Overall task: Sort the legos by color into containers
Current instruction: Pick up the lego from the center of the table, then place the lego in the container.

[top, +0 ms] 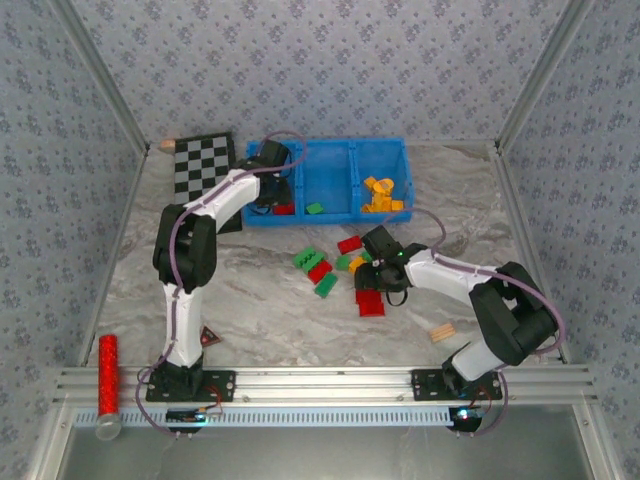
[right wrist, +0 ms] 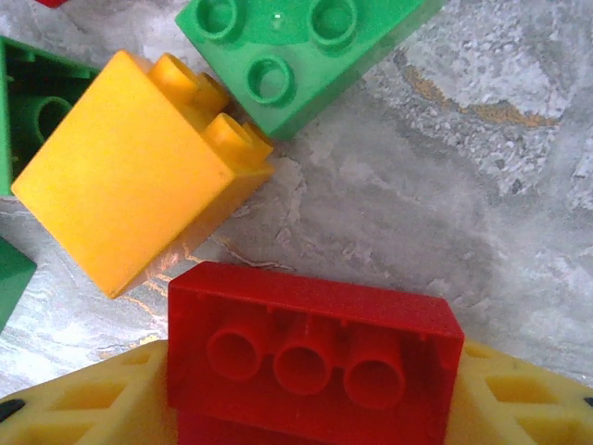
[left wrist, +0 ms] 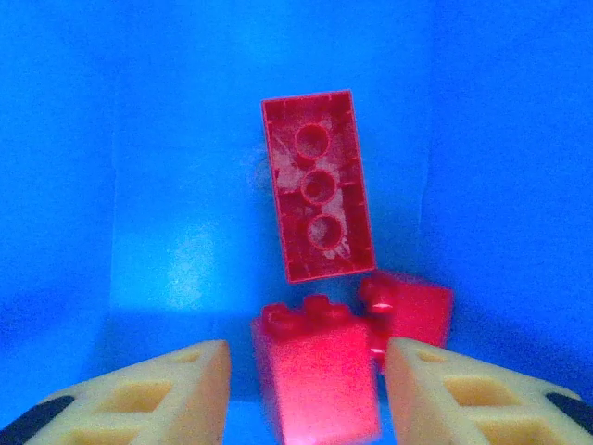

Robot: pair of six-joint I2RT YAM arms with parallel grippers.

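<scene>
Upside-down red brick is sitting on the marble table, and my right gripper is closing around it, pads on both sides. A yellow brick and a green brick are lying just ahead. My left gripper is hanging partway open inside the blue tray, left compartment, around a blurry red brick without pinching it.

Overhead view, wrist close-ups (facing down)

Glossy plast. legos, smooth plast. tray w/ sheen, matt marble-look table.
</scene>
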